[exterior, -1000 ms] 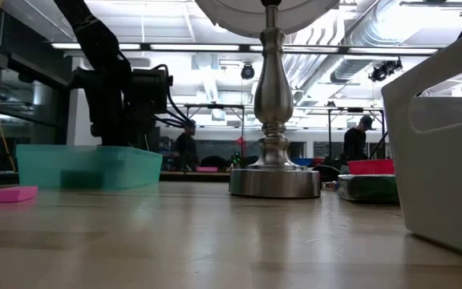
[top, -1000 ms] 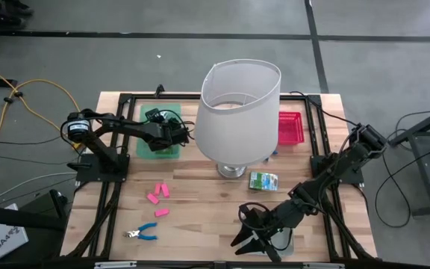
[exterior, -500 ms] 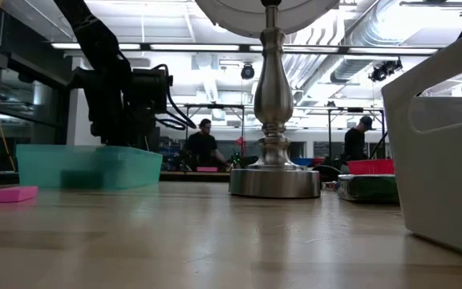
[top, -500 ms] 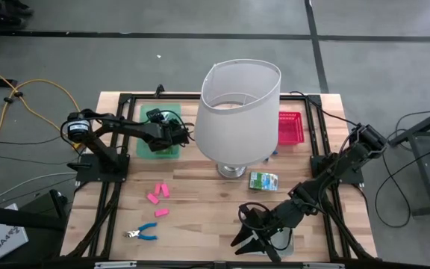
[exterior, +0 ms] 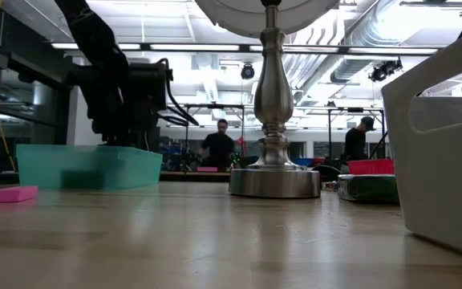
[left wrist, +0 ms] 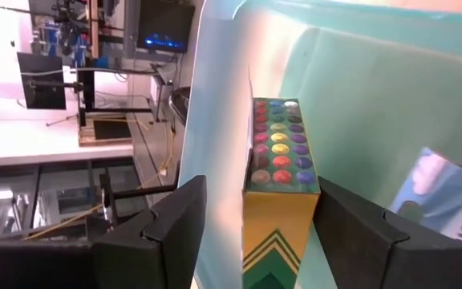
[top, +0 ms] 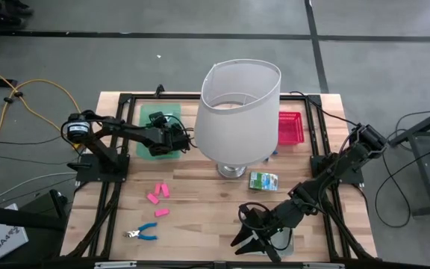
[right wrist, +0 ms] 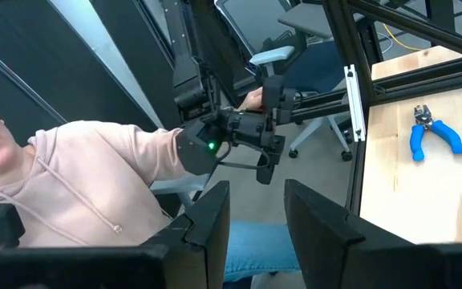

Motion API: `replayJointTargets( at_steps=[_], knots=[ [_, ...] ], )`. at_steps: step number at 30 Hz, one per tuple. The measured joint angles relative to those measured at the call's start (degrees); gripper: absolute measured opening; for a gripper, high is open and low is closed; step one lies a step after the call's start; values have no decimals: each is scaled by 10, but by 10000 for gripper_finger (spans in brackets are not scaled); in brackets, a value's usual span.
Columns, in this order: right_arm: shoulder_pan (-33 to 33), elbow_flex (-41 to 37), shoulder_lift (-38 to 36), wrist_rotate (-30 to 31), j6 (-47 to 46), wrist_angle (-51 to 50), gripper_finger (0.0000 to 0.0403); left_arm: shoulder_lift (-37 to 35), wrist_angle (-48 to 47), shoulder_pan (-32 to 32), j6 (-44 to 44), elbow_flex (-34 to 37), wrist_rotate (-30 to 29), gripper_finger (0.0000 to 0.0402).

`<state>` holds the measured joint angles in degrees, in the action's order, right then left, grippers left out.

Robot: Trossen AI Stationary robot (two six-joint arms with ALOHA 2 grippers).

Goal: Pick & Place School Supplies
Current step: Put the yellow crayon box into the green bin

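Two arms share your table. Your left gripper (top: 179,140) sits over the green tray (top: 145,147) at ten o'clock, jaws spread, a crayon box (left wrist: 277,172) standing between them inside the tray, hard against its wall. Four pink erasers (top: 158,196) lie at eight o'clock with open wood around them; blue-handled pliers (top: 143,232) rest near the front edge. A small green-and-white box (top: 263,181) lies just beside the lamp base (top: 231,170). Your right gripper (top: 254,240) hangs at the five o'clock edge, fingers parted, holding nothing.
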<state>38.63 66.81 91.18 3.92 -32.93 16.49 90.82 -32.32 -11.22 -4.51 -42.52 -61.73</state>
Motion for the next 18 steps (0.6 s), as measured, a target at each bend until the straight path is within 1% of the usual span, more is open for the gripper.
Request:
replayJointTargets(
  at_steps=[4, 8, 11, 15, 18],
  knots=[
    [0, 0, 0, 0, 0, 0, 112, -15, -1, 2, 0, 0, 0, 211],
    [0, 0, 0, 0, 0, 0, 112, -48, -2, 2, 3, 0, 3, 211],
    [0, 0, 0, 0, 2, 0, 112, -76, -2, 0, 4, 0, 23, 211],
    [0, 0, 0, -1, 2, 0, 112, -100, -1, -17, 4, -1, 64, 211],
    [0, 0, 0, -10, 2, 0, 112, -106, -1, -25, 5, -1, 63, 211]
  ],
)
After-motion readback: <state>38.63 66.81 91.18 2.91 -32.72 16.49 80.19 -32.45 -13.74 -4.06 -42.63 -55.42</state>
